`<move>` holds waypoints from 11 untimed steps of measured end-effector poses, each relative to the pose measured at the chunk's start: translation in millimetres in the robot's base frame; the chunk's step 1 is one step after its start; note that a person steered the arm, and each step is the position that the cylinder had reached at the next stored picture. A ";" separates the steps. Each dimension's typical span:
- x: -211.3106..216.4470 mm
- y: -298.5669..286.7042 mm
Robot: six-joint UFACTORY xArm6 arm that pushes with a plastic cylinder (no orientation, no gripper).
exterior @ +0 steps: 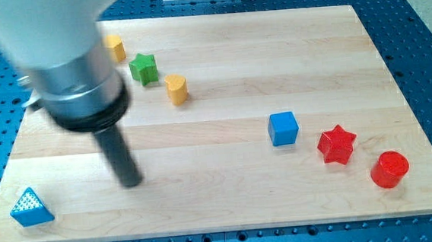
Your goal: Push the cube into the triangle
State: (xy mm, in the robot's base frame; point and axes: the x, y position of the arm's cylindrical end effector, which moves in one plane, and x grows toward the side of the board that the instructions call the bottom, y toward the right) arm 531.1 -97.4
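The blue cube (283,128) sits right of the board's middle. The blue triangle (31,208) lies at the bottom left corner of the board. My tip (132,180) rests on the board in the lower left part, to the right of the triangle and far to the left of the cube. It touches no block.
A red star (336,145) and a red cylinder (389,169) lie right of the cube. A green star (144,68), a yellow heart-like block (175,88) and a yellow block (114,47) partly behind the arm lie at the top left. The wooden board (229,204) ends in blue perforated table.
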 end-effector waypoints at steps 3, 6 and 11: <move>-65.7 294.1; -0.1 67.2; -12.3 -114.2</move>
